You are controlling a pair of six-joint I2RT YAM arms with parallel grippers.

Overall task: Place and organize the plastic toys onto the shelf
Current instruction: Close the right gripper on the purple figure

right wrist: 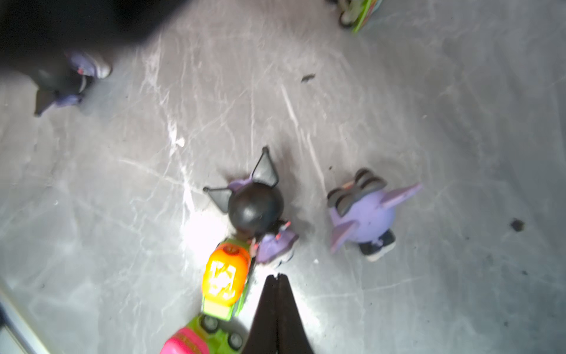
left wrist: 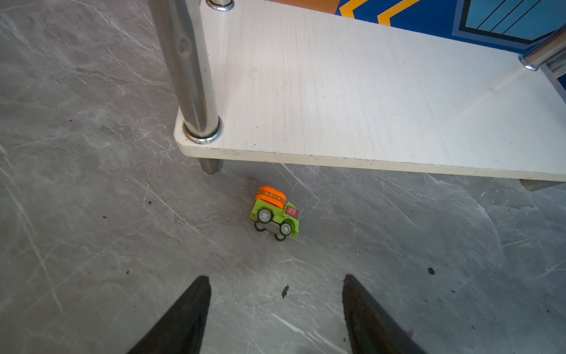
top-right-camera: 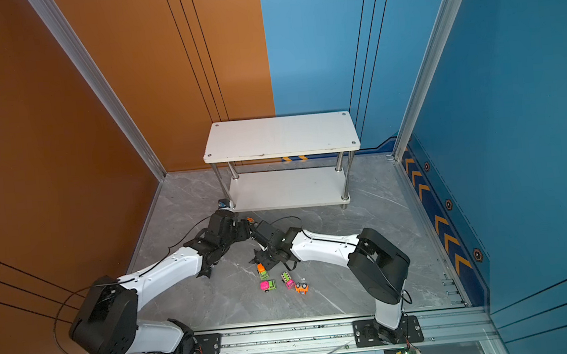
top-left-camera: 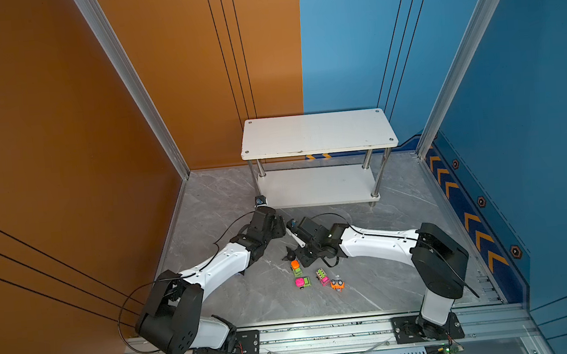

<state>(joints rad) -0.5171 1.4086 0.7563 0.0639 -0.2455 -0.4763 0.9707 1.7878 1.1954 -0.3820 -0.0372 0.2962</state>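
Observation:
The white two-tier shelf [top-left-camera: 316, 133] stands at the back, both boards bare; its lower board [left wrist: 367, 107] fills the upper right of the left wrist view. A green car with an orange drum [left wrist: 275, 214] lies on its side just in front of that board. My left gripper [left wrist: 275, 279] is open a short way in front of it. My right gripper [right wrist: 277, 277] is shut on nothing, tips beside an orange-and-green car [right wrist: 225, 282] and a black figurine [right wrist: 255, 208]. A lilac figurine [right wrist: 364, 217] lies nearby, another [right wrist: 67, 79] further off. Several cars [top-left-camera: 303, 282] sit mid-floor in both top views.
Grey marble floor [top-left-camera: 406, 279] walled by an orange panel on the left and blue panels on the right. Both arms meet near the middle, wrists close together in front of the shelf's chrome post [left wrist: 196, 76]. A metal rail [top-left-camera: 323, 332] runs along the front edge.

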